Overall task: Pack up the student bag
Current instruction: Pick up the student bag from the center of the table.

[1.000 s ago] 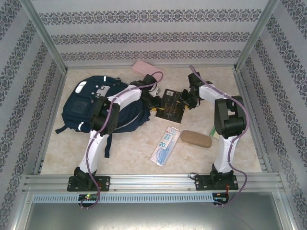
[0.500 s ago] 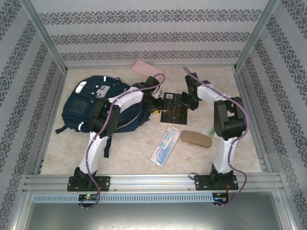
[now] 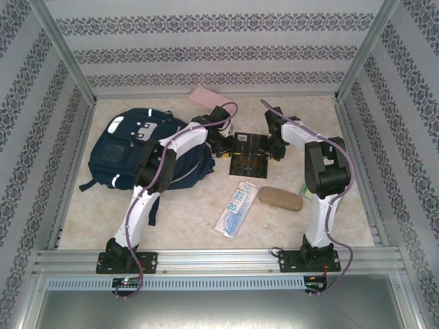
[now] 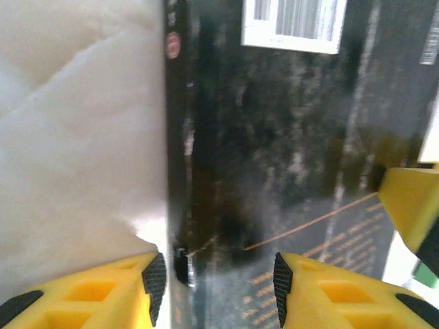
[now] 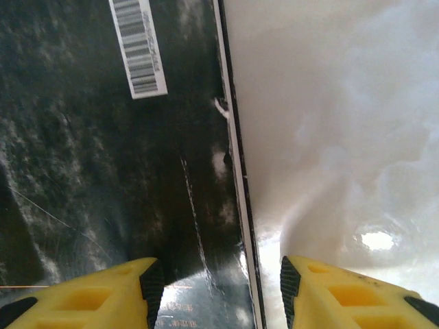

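Note:
The student bag [image 3: 127, 151], navy with pale stripes, lies at the left of the table. A flat black book [image 3: 248, 152] with a barcode label lies in the middle. My left gripper [image 3: 221, 147] is at its left edge and my right gripper [image 3: 276, 147] at its right edge. In the left wrist view the left gripper [image 4: 219, 277] is open, straddling the book [image 4: 288, 157] edge, with one finger over the table. In the right wrist view the right gripper [image 5: 216, 288] is open, straddling the book [image 5: 103, 171] edge the same way. Neither grips it.
A pink case [image 3: 209, 98] lies at the back near the wall. A blue-and-white packet [image 3: 236, 208] and a tan case [image 3: 280, 198] lie in front of the book. Metal rails border the table [image 3: 192, 219] on all sides.
The black book has turned from tilted to squarer between the two grippers. Both grippers have shifted slightly to the right.

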Motion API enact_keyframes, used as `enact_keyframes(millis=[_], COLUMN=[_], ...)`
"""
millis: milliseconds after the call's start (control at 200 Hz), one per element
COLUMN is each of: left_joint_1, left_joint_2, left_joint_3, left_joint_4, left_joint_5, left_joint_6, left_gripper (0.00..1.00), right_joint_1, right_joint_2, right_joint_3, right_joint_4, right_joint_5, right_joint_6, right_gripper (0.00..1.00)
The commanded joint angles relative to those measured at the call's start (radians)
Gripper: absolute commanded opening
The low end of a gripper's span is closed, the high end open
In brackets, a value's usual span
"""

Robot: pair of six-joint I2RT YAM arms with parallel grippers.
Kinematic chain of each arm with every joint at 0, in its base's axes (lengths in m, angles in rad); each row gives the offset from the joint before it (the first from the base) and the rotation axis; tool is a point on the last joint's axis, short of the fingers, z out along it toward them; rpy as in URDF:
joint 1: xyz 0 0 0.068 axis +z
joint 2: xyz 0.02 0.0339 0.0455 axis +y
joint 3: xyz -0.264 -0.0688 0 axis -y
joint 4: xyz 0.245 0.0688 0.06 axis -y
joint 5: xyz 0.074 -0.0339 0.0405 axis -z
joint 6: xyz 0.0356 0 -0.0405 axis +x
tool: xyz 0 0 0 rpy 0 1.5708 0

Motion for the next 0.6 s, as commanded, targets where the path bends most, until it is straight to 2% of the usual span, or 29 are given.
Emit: enact_keyframes(millis=[0, 215, 450, 550, 595], left_joint_1=[0.006, 0.006, 0.008, 0.014, 0.024], left_joint_2=[0.036, 0.069, 0.033, -0.031, -0.061], left_joint_3=[0.020, 0.046, 0.025, -0.023, -0.063], left_joint_4=[-0.061, -0.076, 0.071, 0.189, 0.291], left_joint_5=[-0.024, -0.006, 0.205, 0.289, 0.338], left_joint_6=[-0.004, -0.016, -0.102, -0.156, -0.204], left_gripper=[0.49, 0.50, 0.50, 0.50, 0.50], right_joint_1=[0.009, 0.028, 0.073, 0.088, 0.090], right_joint_2=[0.031, 0.051, 0.073, 0.079, 0.083], right_joint_3=[0.024, 0.053, 0.076, 0.090, 0.093], right_joint_4=[-0.041, -0.057, -0.019, -0.013, -0.013], right_joint_5=[-0.012, -0.031, -0.151, -0.171, -0.178], right_joint_6=[-0.032, -0.036, -0.005, 0.014, 0.020], right_gripper=[0.52, 0.52, 0.51, 0.51, 0.51])
